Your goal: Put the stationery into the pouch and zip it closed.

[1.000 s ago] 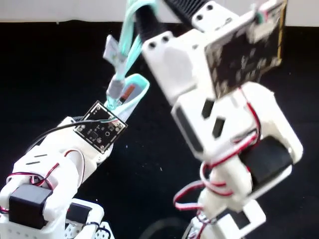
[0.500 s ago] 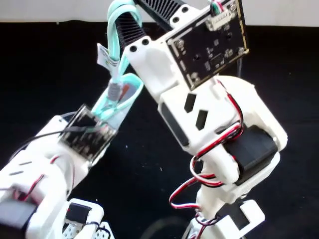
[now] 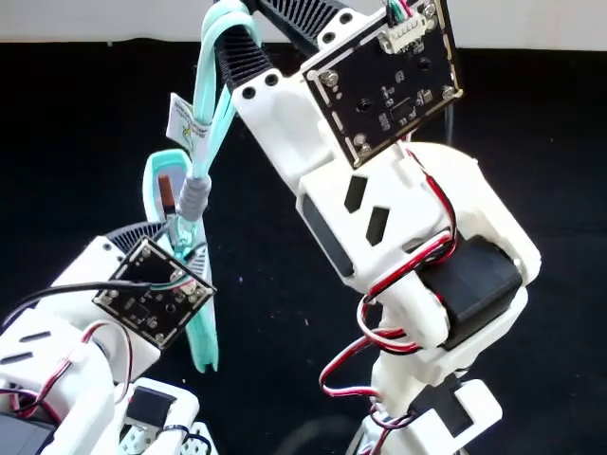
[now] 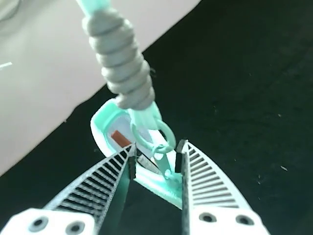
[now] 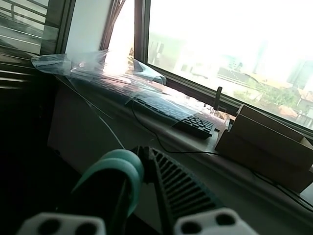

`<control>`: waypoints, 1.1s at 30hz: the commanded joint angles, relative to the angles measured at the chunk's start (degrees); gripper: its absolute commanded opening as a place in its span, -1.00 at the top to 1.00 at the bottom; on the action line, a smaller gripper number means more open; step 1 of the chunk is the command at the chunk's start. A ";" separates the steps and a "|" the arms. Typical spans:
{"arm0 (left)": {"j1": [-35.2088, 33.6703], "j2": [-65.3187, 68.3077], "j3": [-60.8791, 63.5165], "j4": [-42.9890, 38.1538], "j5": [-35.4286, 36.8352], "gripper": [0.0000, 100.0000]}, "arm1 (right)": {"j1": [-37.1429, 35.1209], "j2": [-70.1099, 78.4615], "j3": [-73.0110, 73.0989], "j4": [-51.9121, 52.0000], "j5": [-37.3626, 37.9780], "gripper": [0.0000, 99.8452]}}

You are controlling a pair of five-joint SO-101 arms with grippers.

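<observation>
The mint pouch [image 3: 159, 175] hangs on edge above the black table, its mouth open with a brown item [image 3: 166, 194] inside. In the left wrist view the pouch [image 4: 105, 129] lies between the ribbed fingers [image 4: 120, 178] of my left gripper [image 4: 155, 154], which is open beside the zip pull ring [image 4: 164, 139]. A grey-wrapped joint [image 4: 122, 63] links the pouch to its mint strap [image 3: 213, 85]. My right gripper [image 5: 142, 166] is held high and shut on the strap loop [image 5: 115, 166]. In the high view the right gripper [image 3: 232, 24] sits at the top edge.
The right arm's body [image 3: 408, 246] and its camera board [image 3: 384, 81] stand over the middle of the black table [image 3: 85, 123]. A paper tag [image 3: 182, 121] hangs from the strap. The left arm's camera board [image 3: 152, 299] covers part of the pouch.
The left arm has drawn back toward the lower left with the pouch. The pouch has swung left and turned more on edge. The right arm's camera board has tilted and shifted left.
</observation>
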 commanded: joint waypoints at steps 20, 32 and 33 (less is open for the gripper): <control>-7.43 -1.45 6.90 2.64 0.35 0.66 | -0.40 -0.13 -0.40 -4.00 0.18 0.99; -14.55 -13.58 7.52 2.64 0.09 0.66 | -0.13 -0.04 -6.20 -2.33 0.18 0.99; -15.08 -13.67 7.34 2.64 0.09 0.66 | -0.13 -0.04 -7.16 -1.54 0.18 0.99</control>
